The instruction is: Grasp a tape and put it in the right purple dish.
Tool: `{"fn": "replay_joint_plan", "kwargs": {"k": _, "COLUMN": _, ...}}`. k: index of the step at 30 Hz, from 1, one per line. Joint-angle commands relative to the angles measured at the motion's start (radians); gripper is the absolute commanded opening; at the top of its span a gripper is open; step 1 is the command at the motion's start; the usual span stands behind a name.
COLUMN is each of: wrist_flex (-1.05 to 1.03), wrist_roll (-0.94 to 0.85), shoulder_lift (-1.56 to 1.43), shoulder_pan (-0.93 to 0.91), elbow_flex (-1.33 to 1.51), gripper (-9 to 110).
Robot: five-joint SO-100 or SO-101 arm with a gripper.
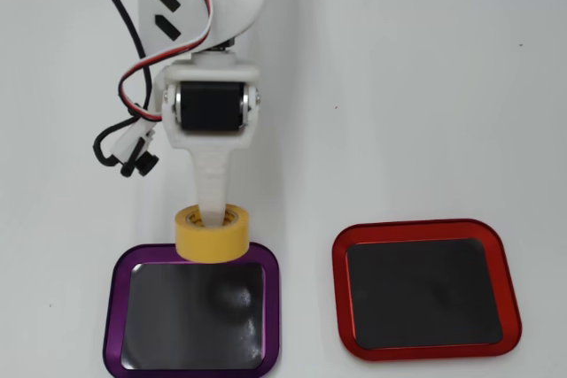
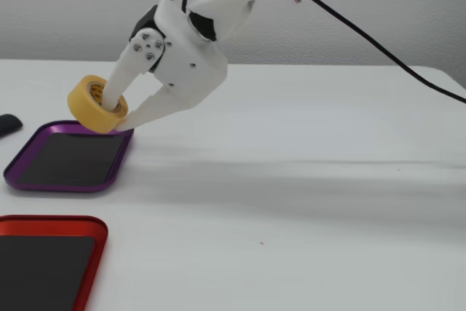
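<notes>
The yellow tape roll [image 1: 211, 235] [image 2: 92, 105] is held by my white gripper [image 1: 211, 217] [image 2: 113, 112]. One finger goes through the roll's core and the other presses its outside. The roll hangs tilted above the far rim of the purple dish [image 1: 118, 307] [image 2: 44, 180]; in the fixed view it is above the dish's upper right corner. The purple dish has a shiny purple rim and a dark base with nothing on it. It lies at the lower left in the overhead view and at the left in the fixed view.
A red-rimmed tray [image 1: 426, 294] [image 2: 51, 225] of the same shape lies beside the purple dish. Cables [image 1: 128, 99] hang left of the arm. A small black object [image 2: 7, 124] lies at the left edge of the fixed view. The table is white.
</notes>
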State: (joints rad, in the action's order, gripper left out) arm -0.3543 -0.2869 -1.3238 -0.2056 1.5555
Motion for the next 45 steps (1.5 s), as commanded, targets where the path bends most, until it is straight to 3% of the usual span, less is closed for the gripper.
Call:
{"fn": "replay_joint_plan", "kwargs": {"k": 1, "wrist_flex": -0.063, "wrist_roll": 0.008, "shoulder_lift": 0.008, "shoulder_pan": -0.009, "elbow_flex": -0.114, "gripper": 0}}
{"fn": "replay_joint_plan", "kwargs": {"k": 22, "wrist_flex": -0.410, "wrist_roll": 0.008, "shoulder_lift": -0.008, "shoulder_pan": -0.002, "elbow_flex": -0.227, "gripper": 9}}
{"fn": "replay_joint_plan", "kwargs": {"k": 26, "wrist_flex": -0.586, "wrist_roll": 0.038, "shoulder_lift": -0.098, "shoulder_pan": -0.002, "elbow_flex": -0.279, "gripper": 9}}
{"fn": "replay_joint_plan", "kwargs": {"k": 37, "wrist_flex": -1.092, "wrist_roll": 0.344, "shoulder_lift": -0.532, "shoulder_pan": 0.003, "elbow_flex": -0.305, "gripper": 15}}
{"fn": "replay_joint_plan", "kwargs": {"k": 45, "wrist_flex": -1.155, "wrist_roll": 0.431, "shoulder_lift": -0.857, "shoulder_pan": 0.008, "elbow_flex": -0.018, "gripper": 15}}
